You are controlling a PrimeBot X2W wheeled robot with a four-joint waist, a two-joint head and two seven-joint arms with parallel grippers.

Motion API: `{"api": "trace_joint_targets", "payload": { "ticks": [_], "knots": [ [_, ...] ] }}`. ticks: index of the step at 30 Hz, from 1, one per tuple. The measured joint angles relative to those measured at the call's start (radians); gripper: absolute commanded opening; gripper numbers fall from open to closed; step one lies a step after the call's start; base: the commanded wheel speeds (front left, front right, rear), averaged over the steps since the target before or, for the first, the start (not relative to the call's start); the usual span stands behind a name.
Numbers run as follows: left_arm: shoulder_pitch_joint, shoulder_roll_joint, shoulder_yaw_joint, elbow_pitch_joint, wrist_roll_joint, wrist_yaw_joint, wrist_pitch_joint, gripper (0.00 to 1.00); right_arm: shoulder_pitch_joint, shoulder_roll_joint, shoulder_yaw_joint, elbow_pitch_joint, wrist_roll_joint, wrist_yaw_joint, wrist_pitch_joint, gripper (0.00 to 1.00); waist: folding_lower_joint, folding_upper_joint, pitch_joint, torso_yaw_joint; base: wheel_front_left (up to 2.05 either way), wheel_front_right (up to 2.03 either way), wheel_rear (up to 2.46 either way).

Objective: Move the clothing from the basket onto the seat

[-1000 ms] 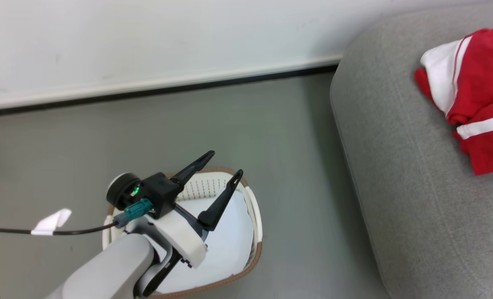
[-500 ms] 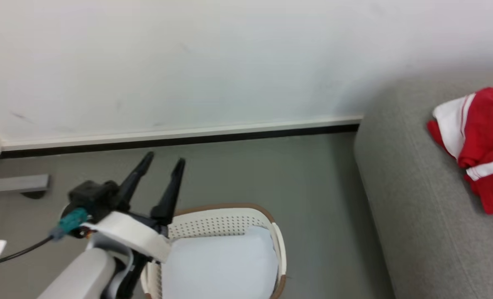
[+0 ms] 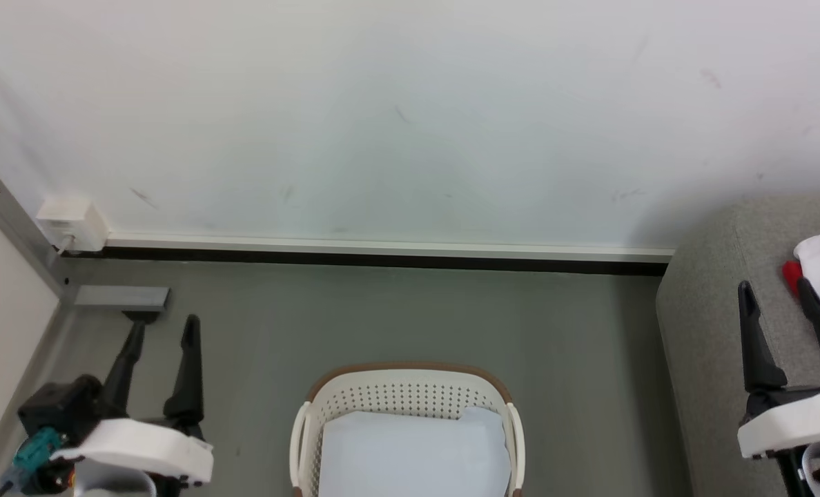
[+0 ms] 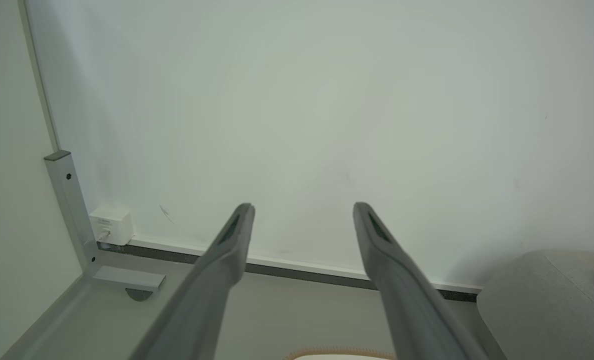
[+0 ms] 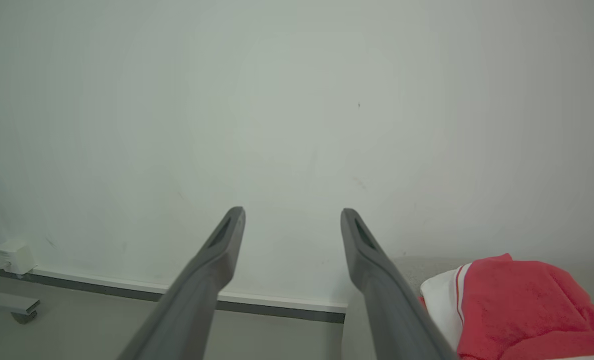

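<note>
On the floor [image 3: 576,386], at the head view's bottom edge, the basket [image 3: 410,399] stands with a pale liner [image 3: 410,455] across what shows of its inside. Bare floor lies open on both its sides and between its far rim and the wall [image 3: 410,124].

We hold our left gripper [image 3: 163,323] over the floor's left side, well apart from the basket, with its fingers spread wide and nothing between them. Our right gripper [image 3: 774,285] stands over the seat [image 3: 703,345] near its left edge, equally wide and empty.

The clothing [image 5: 522,295] lies bunched on the seat just beside the right gripper's fingertips, red with a white panel.

A strip of floor separates the basket's right side from the seat's rounded edge. A small white box [image 3: 72,221] sits at the wall's foot in the left corner.
</note>
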Motion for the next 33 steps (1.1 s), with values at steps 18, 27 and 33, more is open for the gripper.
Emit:
{"api": "trace_joint_targets", "payload": {
  "ticks": [18,27,33],
  "knots": [
    [0.178,-0.227,0.241,0.022,0.249,-0.157,0.000,1.00,0.138,0.081,0.110,0.129,0.027,0.000,-0.141,1.00,0.0000,0.0000,-0.057,0.014,0.00,0.00,0.00],
    [0.176,-0.284,0.308,0.048,0.326,-0.220,0.000,1.00,0.147,0.089,0.152,0.143,0.021,0.000,-0.141,1.00,0.0001,0.0000,-0.066,0.003,0.00,0.00,0.00],
    [0.195,-0.300,0.303,0.091,0.303,-0.221,0.013,0.00,0.174,0.093,0.154,0.178,0.043,0.000,-0.129,0.00,0.0001,0.0000,-0.066,0.002,0.00,0.00,0.00]
  ]
}}
